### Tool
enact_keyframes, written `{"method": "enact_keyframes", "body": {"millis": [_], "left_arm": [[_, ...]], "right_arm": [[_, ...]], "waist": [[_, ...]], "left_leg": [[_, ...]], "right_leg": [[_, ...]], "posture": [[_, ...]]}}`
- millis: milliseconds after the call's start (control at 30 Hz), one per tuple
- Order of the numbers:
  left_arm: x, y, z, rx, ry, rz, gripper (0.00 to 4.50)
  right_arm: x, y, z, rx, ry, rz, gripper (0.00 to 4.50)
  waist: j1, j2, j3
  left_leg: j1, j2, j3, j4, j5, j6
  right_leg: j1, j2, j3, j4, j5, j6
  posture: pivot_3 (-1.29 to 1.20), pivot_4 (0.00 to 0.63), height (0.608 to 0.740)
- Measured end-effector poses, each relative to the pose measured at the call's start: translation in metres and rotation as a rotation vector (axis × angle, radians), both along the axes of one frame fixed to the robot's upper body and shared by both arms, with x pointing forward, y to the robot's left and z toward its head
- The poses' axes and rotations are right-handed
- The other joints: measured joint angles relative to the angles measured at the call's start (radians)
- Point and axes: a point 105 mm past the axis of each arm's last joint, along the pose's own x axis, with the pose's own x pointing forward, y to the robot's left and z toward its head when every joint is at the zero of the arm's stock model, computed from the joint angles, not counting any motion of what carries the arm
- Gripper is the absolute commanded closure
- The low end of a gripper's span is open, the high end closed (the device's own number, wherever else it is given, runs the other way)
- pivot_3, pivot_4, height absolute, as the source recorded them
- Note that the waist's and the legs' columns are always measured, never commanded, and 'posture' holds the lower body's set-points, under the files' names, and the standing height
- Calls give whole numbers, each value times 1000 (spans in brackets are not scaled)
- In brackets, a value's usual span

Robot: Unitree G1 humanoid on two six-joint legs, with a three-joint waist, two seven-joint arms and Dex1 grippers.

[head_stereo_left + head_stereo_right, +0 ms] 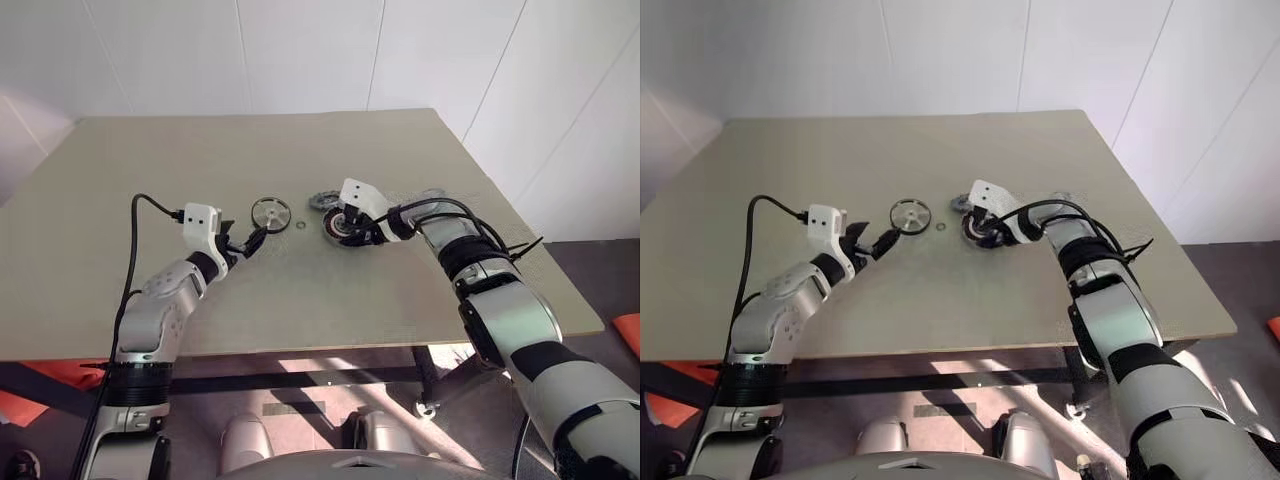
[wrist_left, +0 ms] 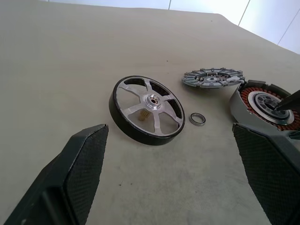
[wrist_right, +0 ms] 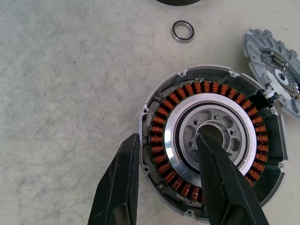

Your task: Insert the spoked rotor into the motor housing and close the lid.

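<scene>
On the matte beige table [image 1: 120, 180] with its faintly mottled, felt-like surface lie four metal parts. The spoked rotor [image 2: 146, 110], a shiny silver wheel with a thin bright rim, a small central hub and slim spokes over dark gaps, set in a black outer band, lies tilted near the table's middle, just ahead of the left gripper [image 2: 171, 171]. That gripper's two broad black fingers [image 2: 79, 164], faced with a fine cross-hatched grip texture, stand wide apart with nothing between them, and the rotor lies free beyond their tips. A small dark steel ring [image 2: 198, 118], thin and smooth like a bearing race, lies on the table between the rotor and the motor housing [image 3: 213, 140]. The housing is a short round metal can with a silver rim dotted by small screw holes, a ring of reddish-copper windings, a polished inner collar and a dark bored centre. The right gripper [image 3: 166, 143] straddles its wall: one tapered black finger [image 3: 117, 183] sits outside the rim, the other reaches into the central bore, the jaws partly closed around that side. The lid [image 2: 213, 78], a flat dull-grey disc with cut-out openings and a bumpy notched rim, lies just beside the housing, on its far side.
</scene>
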Motion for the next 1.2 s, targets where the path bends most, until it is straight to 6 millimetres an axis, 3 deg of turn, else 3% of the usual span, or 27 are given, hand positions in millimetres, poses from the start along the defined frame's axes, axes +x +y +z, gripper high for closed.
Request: {"method": "enact_keyframes", "body": {"millis": [333,633,933,1100,1200], "left_arm": [[0,0,0,-1,0,2,0],[-2,0,-5,-5,13,6,0],[-3,-2,-6,-9,16,3,0],[-4,0,-8,-4,22,6,0],[-4,-1,-8,-1,22,5,0]], "right_arm": [[-6,-3,4,-8,11,8,2851],[-33,-11,8,-29,69,53,2851],[-60,0,7,-9,120,72,2851],[-59,6,5,12,121,37,2851],[-56,8,1,27,115,17,1912]], "waist": [[3,0,0],[10,0,0],[8,0,1],[3,0,0],[-1,0,0]], "left_leg": [[-3,0,0,-2,-1,1],[-5,0,0,-2,-2,2],[-5,0,0,-2,-1,1],[-3,0,0,-2,-1,0],[-1,0,0,-2,0,-1]], "right_leg": [[0,0,-1,-5,0,0],[-1,0,-1,-8,0,0],[-1,0,0,-7,0,0],[-1,1,0,-7,0,0],[-1,1,0,-6,0,1]], "posture": [[0,0,740],[0,0,740],[0,0,740],[0,0,740],[0,0,740]]}}
